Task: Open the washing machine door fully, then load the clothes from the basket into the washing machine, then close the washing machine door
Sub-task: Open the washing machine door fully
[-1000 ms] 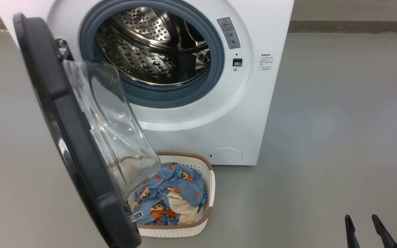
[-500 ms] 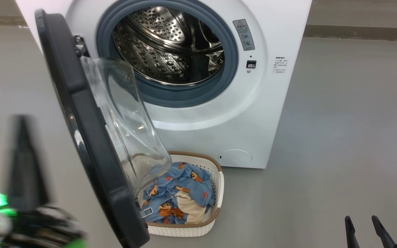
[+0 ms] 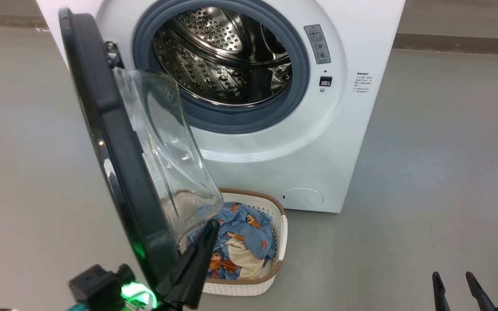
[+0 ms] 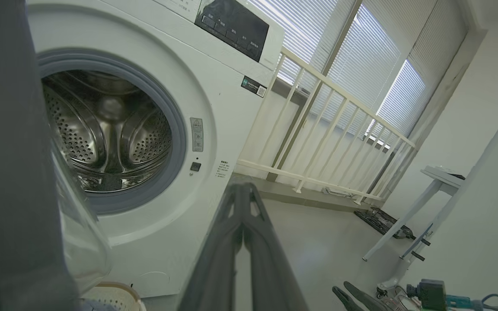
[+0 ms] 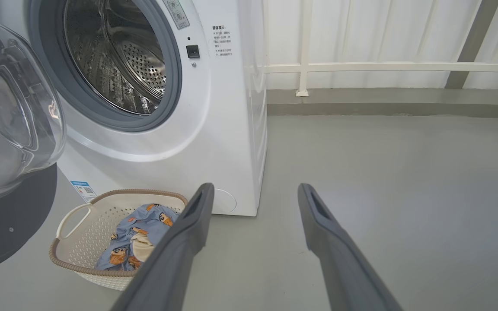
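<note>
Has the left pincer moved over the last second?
Yes. Judged against the washing machine door, the left pincer has crossed from its left to its right, glass side, tip now near the door's lower edge, by the basket.

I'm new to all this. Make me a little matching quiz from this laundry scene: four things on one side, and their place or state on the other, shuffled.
1. washing machine door
2. clothes
3. left end effector
4. right end effector

A. lying in the basket
B. jaws wide apart
C. swung open
D. jaws closed together

Pairs: 1-C, 2-A, 3-D, 4-B
</note>
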### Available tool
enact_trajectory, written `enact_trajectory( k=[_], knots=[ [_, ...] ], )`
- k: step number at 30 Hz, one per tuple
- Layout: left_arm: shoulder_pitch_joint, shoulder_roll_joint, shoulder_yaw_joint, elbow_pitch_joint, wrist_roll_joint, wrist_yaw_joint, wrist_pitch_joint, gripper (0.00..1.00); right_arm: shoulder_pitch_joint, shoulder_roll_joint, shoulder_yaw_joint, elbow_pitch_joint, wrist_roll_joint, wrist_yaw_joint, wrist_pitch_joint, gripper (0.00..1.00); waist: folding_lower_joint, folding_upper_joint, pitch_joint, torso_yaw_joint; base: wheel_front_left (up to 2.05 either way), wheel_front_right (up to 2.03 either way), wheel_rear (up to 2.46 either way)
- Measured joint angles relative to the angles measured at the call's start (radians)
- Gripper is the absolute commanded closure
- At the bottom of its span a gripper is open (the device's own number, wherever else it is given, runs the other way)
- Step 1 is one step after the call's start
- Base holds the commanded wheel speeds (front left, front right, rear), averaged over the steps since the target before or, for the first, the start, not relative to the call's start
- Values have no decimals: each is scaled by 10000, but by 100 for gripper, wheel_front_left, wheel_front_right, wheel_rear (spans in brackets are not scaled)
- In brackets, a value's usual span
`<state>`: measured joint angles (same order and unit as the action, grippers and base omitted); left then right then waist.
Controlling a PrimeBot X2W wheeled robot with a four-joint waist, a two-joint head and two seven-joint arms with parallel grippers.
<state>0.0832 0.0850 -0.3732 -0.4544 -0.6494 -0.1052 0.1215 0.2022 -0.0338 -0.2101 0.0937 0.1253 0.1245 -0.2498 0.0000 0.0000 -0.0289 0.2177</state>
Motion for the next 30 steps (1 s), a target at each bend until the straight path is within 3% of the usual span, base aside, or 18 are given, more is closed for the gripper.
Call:
enact_trajectory(
  k=[8,18,30],
  knots=[
    [-5,2,-163,1200,71,247,105,100,-1,0,6,36,0,0,0,0,0,0,27,41,0,0,0],
    [-56,96,27,1847,679,934,182,100,2,0,-15,46,12,0,0,0,0,0,165,159,0,0,0],
    [-113,88,92,2069,761,1037,82,100,-1,0,10,132,94,0,0,0,0,0,289,589,0,0,0]
  ],
)
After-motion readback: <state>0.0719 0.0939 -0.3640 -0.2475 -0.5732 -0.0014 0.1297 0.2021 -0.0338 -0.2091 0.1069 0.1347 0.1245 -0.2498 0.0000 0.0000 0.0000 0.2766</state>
